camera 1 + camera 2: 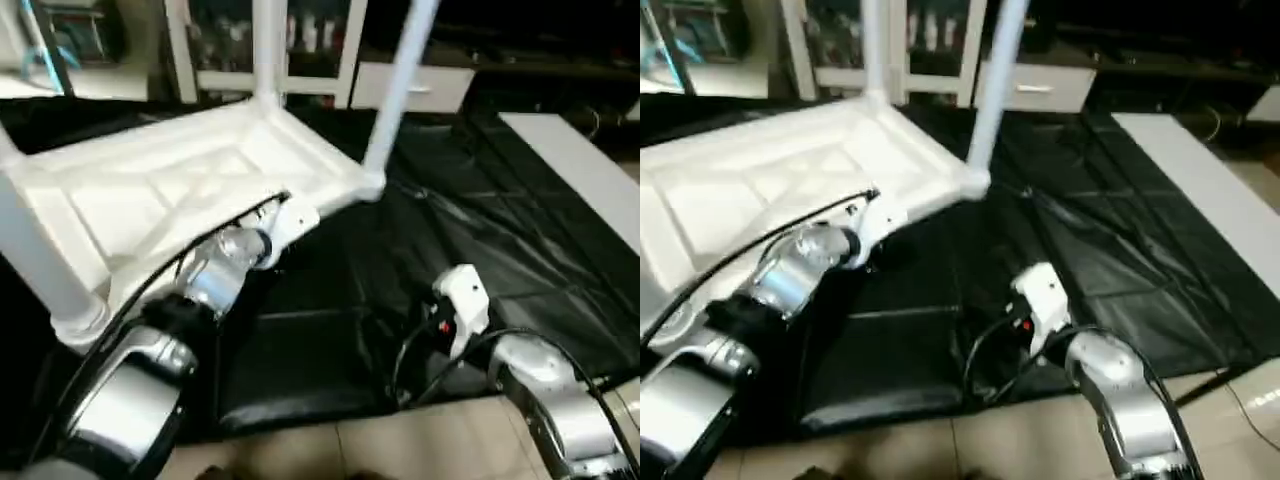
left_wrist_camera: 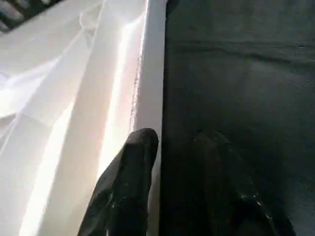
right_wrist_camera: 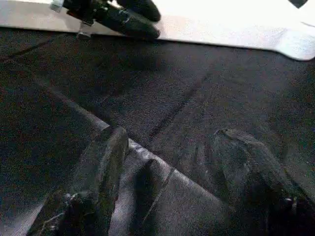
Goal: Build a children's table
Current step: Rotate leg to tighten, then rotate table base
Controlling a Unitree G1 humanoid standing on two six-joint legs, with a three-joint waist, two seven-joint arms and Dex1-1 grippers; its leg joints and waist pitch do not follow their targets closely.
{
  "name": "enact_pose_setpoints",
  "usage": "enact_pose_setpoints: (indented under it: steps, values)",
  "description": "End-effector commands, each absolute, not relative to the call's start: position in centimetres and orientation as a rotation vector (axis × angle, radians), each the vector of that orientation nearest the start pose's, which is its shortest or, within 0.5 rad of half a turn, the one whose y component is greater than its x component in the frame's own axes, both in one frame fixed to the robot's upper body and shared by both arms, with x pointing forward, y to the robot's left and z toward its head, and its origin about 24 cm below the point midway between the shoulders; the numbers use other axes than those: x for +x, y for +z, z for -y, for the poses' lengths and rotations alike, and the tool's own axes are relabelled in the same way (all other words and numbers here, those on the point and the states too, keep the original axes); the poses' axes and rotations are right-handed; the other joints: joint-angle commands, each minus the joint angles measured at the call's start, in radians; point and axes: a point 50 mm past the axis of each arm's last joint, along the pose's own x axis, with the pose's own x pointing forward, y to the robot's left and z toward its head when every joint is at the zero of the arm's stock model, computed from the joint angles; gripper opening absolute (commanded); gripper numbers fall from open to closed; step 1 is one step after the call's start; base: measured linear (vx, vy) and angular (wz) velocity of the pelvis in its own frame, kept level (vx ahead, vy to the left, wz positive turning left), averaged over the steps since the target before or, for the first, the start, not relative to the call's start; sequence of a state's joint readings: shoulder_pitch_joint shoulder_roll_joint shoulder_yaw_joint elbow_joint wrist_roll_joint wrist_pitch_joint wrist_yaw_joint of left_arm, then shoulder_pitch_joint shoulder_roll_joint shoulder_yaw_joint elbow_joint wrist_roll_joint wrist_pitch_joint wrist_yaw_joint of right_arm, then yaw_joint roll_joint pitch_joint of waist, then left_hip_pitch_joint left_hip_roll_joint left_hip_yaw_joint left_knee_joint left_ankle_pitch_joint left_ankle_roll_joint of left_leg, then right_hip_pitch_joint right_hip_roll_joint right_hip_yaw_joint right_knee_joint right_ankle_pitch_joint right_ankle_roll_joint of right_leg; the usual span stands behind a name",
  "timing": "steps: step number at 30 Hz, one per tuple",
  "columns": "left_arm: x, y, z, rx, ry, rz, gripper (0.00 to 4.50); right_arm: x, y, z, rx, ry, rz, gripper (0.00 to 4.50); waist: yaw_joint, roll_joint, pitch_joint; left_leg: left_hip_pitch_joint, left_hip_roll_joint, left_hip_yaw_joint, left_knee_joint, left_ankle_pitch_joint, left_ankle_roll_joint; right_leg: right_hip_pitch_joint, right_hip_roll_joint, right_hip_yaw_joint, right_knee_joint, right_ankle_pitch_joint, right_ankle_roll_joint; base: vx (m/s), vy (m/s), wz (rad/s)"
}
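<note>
Basically, the white plastic children's table (image 1: 190,190) lies upside down on the black-cloth-covered work table (image 1: 480,250), ribbed underside up, with its long white tube legs (image 1: 392,95) pointing upward, probably so the legs can be seated. The left gripper (image 2: 167,162) straddles the top's near edge, one black finger inside the rim and one outside, probably steadying it, though a firm clamp can't be confirmed. The right gripper (image 3: 187,172) hangs spread and empty over bare cloth, near the top's edge; no readable writing anywhere.
</note>
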State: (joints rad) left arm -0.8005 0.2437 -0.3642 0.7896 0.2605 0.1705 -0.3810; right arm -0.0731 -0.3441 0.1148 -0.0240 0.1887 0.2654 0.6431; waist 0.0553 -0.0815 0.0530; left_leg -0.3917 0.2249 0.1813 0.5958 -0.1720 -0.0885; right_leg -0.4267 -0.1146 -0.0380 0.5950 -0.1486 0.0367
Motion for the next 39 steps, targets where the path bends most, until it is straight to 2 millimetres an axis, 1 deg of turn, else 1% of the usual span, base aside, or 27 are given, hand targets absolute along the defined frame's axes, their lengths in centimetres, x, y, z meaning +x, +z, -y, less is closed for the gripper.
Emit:
enact_pose_setpoints:
  steps: [1,3,4,5,6,7,8,9,10,11,12,13,15,16,17,19,20,21,23,25,27,30,31,33,36,37,39]
  values:
    - [37.6,8.6,-10.1,0.676,-0.568,-0.190,1.63,25.3,4.5,15.4,-0.111,0.755,-0.247,3.11,0.009,0.003,-0.078,0.014,-0.007,0.006,-0.070,-0.216,0.028,0.050,-0.004,0.010,-0.054,-0.146,-0.173,0.000,0.000,0.00]
    - [37.5,8.8,-9.9,0.618,-0.577,-0.172,1.63,25.3,4.5,15.4,-0.108,0.758,-0.245,3.11,0.013,0.002,-0.080,0.015,-0.006,0.009,-0.066,-0.164,0.046,0.052,-0.002,0.011,-0.045,-0.062,-0.210,0.000,0.000,0.00]
    - [36.6,9.3,-8.9,0.429,-0.662,-0.106,1.63,25.2,4.6,15.4,-0.096,0.759,-0.239,3.11,0.014,0.003,-0.080,0.015,-0.007,0.009,-0.064,-0.149,0.053,0.052,-0.001,0.011,-0.041,-0.041,-0.217,0.000,0.000,0.00]
    - [35.9,9.6,-8.4,0.310,-0.720,-0.064,1.63,25.1,4.6,15.4,-0.086,0.760,-0.235,3.11,0.020,0.004,-0.079,0.012,-0.007,0.009,-0.065,-0.123,0.061,0.061,-0.006,0.011,-0.036,-0.004,-0.243,0.000,0.000,0.00]
    - [35.0,10.1,-8.2,0.218,-0.780,-0.009,1.63,25.1,4.7,15.3,-0.079,0.759,-0.226,3.11,0.023,0.007,-0.076,0.014,-0.006,0.013,-0.065,-0.124,0.066,0.057,-0.006,0.012,-0.036,0.002,-0.265,0.000,0.000,0.00]
    - [34.5,10.4,-8.2,0.171,-0.814,0.030,1.63,25.1,4.7,15.3,-0.076,0.759,-0.221,3.11,0.022,0.006,-0.075,0.015,-0.005,0.014,-0.066,-0.150,0.068,0.054,-0.003,0.011,-0.040,-0.021,-0.268,0.000,0.000,0.00]
    - [34.5,10.4,-8.2,0.171,-0.814,0.030,1.63,25.1,4.7,15.3,-0.076,0.759,-0.221,3.11,0.022,0.008,-0.075,0.017,-0.003,0.015,-0.067,-0.170,0.066,0.053,-0.002,0.011,-0.041,-0.041,-0.263,0.000,0.000,0.00]
    - [33.9,10.5,-8.3,0.116,-0.846,0.041,1.63,25.1,4.8,15.3,-0.066,0.758,-0.213,3.11,0.023,0.016,-0.072,0.019,-0.003,0.014,-0.071,-0.213,0.055,0.050,-0.001,0.012,-0.048,-0.099,-0.240,0.000,0.000,0.00]
    - [33.2,10.5,-8.6,0.095,-0.877,0.051,1.63,25.1,4.9,15.3,-0.058,0.757,-0.205,3.11,0.024,0.014,-0.071,0.019,0.000,0.012,-0.074,-0.237,0.045,0.052,-0.004,0.012,-0.050,-0.130,-0.231,0.000,0.000,0.00]
    - [31.7,10.6,-9.5,0.041,-0.937,0.055,1.63,25.1,5.3,15.3,-0.029,0.758,-0.183,3.11,0.025,0.018,-0.068,0.018,0.005,0.006,-0.083,-0.302,0.011,0.054,-0.010,0.012,-0.051,-0.201,-0.209,0.000,0.000,0.00]
    - [30.6,10.6,-10.3,0.010,-0.977,0.051,1.63,25.1,5.5,15.2,-0.016,0.760,-0.166,3.11,0.020,0.018,-0.062,0.010,0.003,0.006,-0.089,-0.320,0.007,0.053,-0.006,0.012,-0.057,-0.237,-0.195,0.000,0.000,0.00]
    - [30.1,10.7,-10.8,-0.011,-0.995,0.048,1.63,25.1,5.7,15.2,-0.012,0.764,-0.155,3.11,0.017,0.017,-0.061,0.019,0.003,0.007,-0.090,-0.364,-0.008,0.044,-0.004,0.012,-0.063,-0.292,-0.177,0.000,0.000,0.00]
    - [29.2,10.7,-11.8,-0.061,-1.028,0.037,1.63,25.1,5.9,15.1,0.000,0.772,-0.141,3.11,0.012,0.025,-0.059,0.026,0.003,0.006,-0.090,-0.401,-0.023,0.036,0.000,0.014,-0.065,-0.338,-0.160,0.000,0.000,0.00]
    - [28.6,10.8,-12.4,-0.091,-1.060,0.028,1.63,25.1,6.0,15.1,0.007,0.777,-0.135,3.11,0.008,0.024,-0.058,0.027,0.002,0.006,-0.090,-0.412,-0.026,0.033,0.003,0.014,-0.069,-0.351,-0.152,0.000,0.000,0.00]
    - [27.3,10.7,-13.5,-0.154,-1.120,-0.003,1.93,25.0,6.1,15.0,0.012,0.790,-0.127,3.11,0.009,0.029,-0.056,0.033,0.000,0.005,-0.090,-0.434,-0.040,0.027,0.005,0.014,-0.069,-0.369,-0.142,0.000,0.000,0.00]
    - [26.4,10.5,-14.3,-0.190,-1.152,-0.033,1.98,25.0,6.1,14.9,0.013,0.802,-0.124,3.11,0.004,0.027,-0.052,0.027,0.001,0.001,-0.097,-0.465,-0.048,0.030,0.005,0.012,-0.072,-0.412,-0.131,0.000,0.000,0.00]
    - [25.7,10.3,-15.1,-0.190,-1.173,-0.062,2.09,24.9,6.1,14.9,0.015,0.810,-0.122,3.11,0.005,0.030,-0.052,0.032,0.000,0.000,-0.097,-0.476,-0.050,0.026,0.005,0.012,-0.074,-0.419,-0.127,0.000,0.000,0.00]
    - [24.9,10.3,-16.6,-0.207,-1.174,-0.095,2.09,24.9,6.1,14.8,0.018,0.817,-0.120,3.11,0.002,0.031,-0.050,0.029,-0.002,-0.002,-0.098,-0.485,-0.051,0.027,0.006,0.013,-0.074,-0.430,-0.118,0.000,0.000,0.00]
    - [24.7,10.3,-16.8,-0.210,-1.174,-0.102,2.37,24.9,6.1,14.8,0.019,0.819,-0.119,3.11,-0.002,0.035,-0.050,0.032,-0.002,-0.004,-0.099,-0.496,-0.056,0.024,0.009,0.013,-0.077,-0.434,-0.110,0.000,0.000,0.00]
    - [23.9,10.5,-19.0,-0.227,-1.142,-0.133,2.43,24.8,6.1,14.8,0.021,0.824,-0.116,3.11,0.001,0.043,-0.050,0.035,-0.003,-0.003,-0.099,-0.501,-0.060,0.023,0.008,0.014,-0.077,-0.426,-0.114,0.000,0.000,0.00]
    - [23.3,10.7,-20.7,-0.232,-1.104,-0.149,2.70,24.9,6.1,14.8,0.021,0.824,-0.114,3.11,-0.001,0.039,-0.049,0.027,-0.005,-0.005,-0.103,-0.491,-0.058,0.030,0.008,0.013,-0.075,-0.426,-0.112,0.000,0.000,0.00]
    - [22.6,11.0,-22.7,-0.226,-1.054,-0.159,2.84,25.0,6.1,15.0,0.020,0.822,-0.110,3.11,-0.002,0.043,-0.050,0.032,-0.004,-0.004,-0.101,-0.484,-0.060,0.027,0.007,0.014,-0.075,-0.424,-0.112,0.000,0.000,0.00]
    - [21.9,11.2,-24.3,-0.204,-1.015,-0.182,2.84,25.1,6.1,15.1,0.018,0.821,-0.109,3.11,-0.002,0.040,-0.050,0.032,-0.004,-0.004,-0.100,-0.484,-0.057,0.025,0.008,0.015,-0.075,-0.419,-0.113,0.000,0.000,0.00]
    - [21.7,11.2,-24.8,-0.198,-1.004,-0.191,3.25,25.1,6.1,15.1,0.018,0.820,-0.108,3.11,-0.003,0.043,-0.049,0.030,-0.004,-0.006,-0.104,-0.488,-0.057,0.028,0.009,0.014,-0.074,-0.431,-0.105,0.000,0.000,0.00]
    - [20.7,10.9,-26.2,-0.157,-0.976,-0.245,3.25,25.1,6.1,15.2,0.017,0.821,-0.110,3.11,-0.002,0.044,-0.049,0.033,-0.004,-0.005,-0.102,-0.483,-0.055,0.025,0.009,0.016,-0.073,-0.405,-0.114,0.000,0.000,0.00]
    - [20.3,10.8,-26.7,-0.140,-0.967,-0.267,3.42,25.1,6.0,15.2,0.016,0.822,-0.110,3.11,0.000,0.044,-0.050,0.036,-0.002,-0.004,-0.103,-0.484,-0.054,0.023,0.009,0.017,-0.073,-0.400,-0.116,0.000,0.000,0.00]
    - [19.6,10.7,-27.4,-0.129,-0.950,-0.291,3.69,25.1,6.0,15.2,0.017,0.822,-0.110,3.11,0.000,0.044,-0.049,0.033,-0.003,-0.005,-0.104,-0.486,-0.054,0.026,0.008,0.017,-0.071,-0.402,-0.116,0.000,0.000,0.00]
